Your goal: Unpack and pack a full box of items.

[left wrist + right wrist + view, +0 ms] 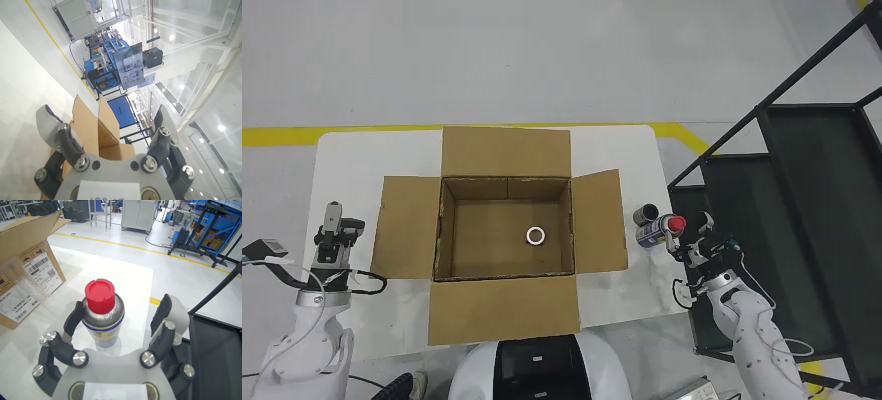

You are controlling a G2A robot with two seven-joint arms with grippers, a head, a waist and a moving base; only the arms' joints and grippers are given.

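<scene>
An open cardboard box (507, 190) sits mid-table with all its flaps folded out; a small ring-shaped item (535, 235) lies on its floor. To the right of the box stands a spray can (655, 233) with a red cap (99, 295). My right gripper (688, 233) is open around the spray can (105, 321), its jaws level with the can's shoulder. One finger pad (74, 317) touches the can; the other pad (160, 311) stands clear. My left gripper (334, 222) is open and empty at the table's left edge, tilted upward (103, 113), the box (107, 123) beyond it.
A second small cylinder with a dark top (646, 214) stands just behind the spray can. A black metal rack (787, 200) rises close to the table's right edge. The white table (622, 150) has bare room behind and left of the box.
</scene>
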